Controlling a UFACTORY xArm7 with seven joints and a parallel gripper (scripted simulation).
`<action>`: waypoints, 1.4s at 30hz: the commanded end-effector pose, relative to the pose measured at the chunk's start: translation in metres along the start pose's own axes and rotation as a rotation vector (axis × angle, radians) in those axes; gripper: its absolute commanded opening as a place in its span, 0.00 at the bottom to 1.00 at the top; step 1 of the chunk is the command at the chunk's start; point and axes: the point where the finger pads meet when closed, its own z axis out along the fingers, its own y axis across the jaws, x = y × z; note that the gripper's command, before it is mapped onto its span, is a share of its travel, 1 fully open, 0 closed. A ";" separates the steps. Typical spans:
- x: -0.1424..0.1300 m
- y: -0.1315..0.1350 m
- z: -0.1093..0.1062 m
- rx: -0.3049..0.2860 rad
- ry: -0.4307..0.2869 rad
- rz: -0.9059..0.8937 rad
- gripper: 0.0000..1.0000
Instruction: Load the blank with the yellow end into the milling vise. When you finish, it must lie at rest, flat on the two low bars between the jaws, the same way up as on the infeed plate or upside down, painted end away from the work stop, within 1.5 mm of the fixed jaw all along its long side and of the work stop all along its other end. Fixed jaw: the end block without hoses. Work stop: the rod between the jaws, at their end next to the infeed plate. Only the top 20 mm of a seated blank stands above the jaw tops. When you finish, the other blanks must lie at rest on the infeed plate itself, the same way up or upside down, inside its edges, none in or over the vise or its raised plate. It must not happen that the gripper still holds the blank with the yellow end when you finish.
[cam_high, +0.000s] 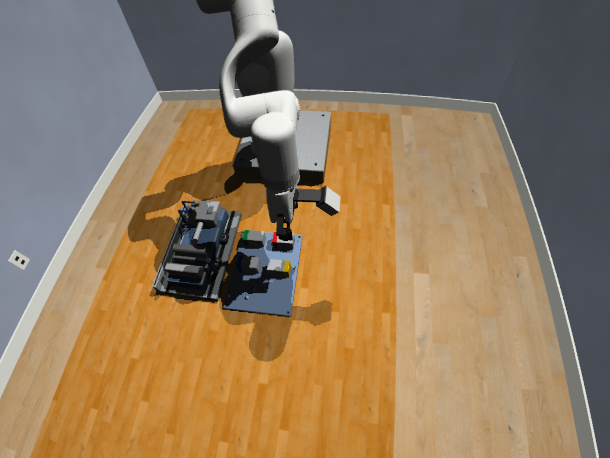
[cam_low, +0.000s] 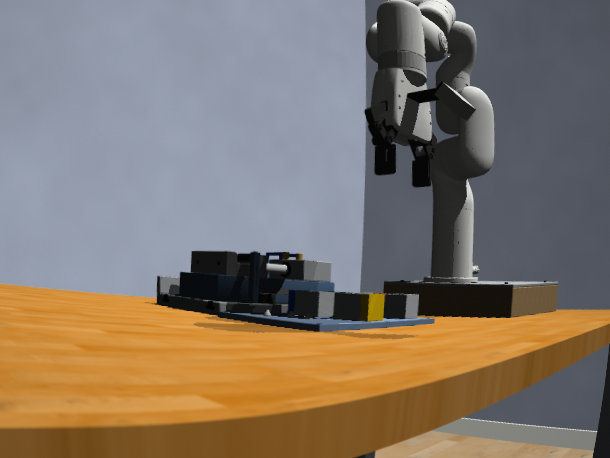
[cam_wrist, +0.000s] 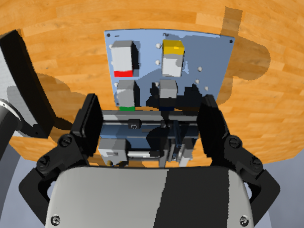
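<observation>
Wrist view shows my gripper (cam_wrist: 150, 106) spread wide with nothing between its fingers, which suits an approach: I want the full gap ready before I come down over a blank's short sides. Beyond it lies the blue infeed plate (cam_wrist: 214, 62) with four grey blanks in two rows, each set apart from its neighbours, so there should be room to reach one without nudging another. The blank with the yellow end (cam_wrist: 172, 57) sits in the far right spot of that view, painted end pointing away from me; the red-ended blank (cam_wrist: 124, 58) lies beside it, and the green-ended blank (cam_wrist: 127, 96) sits nearer the vise. From the exterior view I hang well above the table (cam_low: 150, 360), not touching anything. In the top view my gripper appears over the red-ended blank's corner of the plate, so I judge I must travel further across to line up on the yellow one. The milling vise (cam_high: 192, 250) stands just beside the plate, between-jaw space unoccupied as far as I can tell, awaiting the part.
</observation>
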 end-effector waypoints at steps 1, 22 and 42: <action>0.000 0.001 0.002 -0.002 0.000 0.000 1.00; 0.000 0.001 -0.002 -0.003 0.000 0.000 1.00; 0.000 0.001 -0.007 -0.003 0.000 0.000 1.00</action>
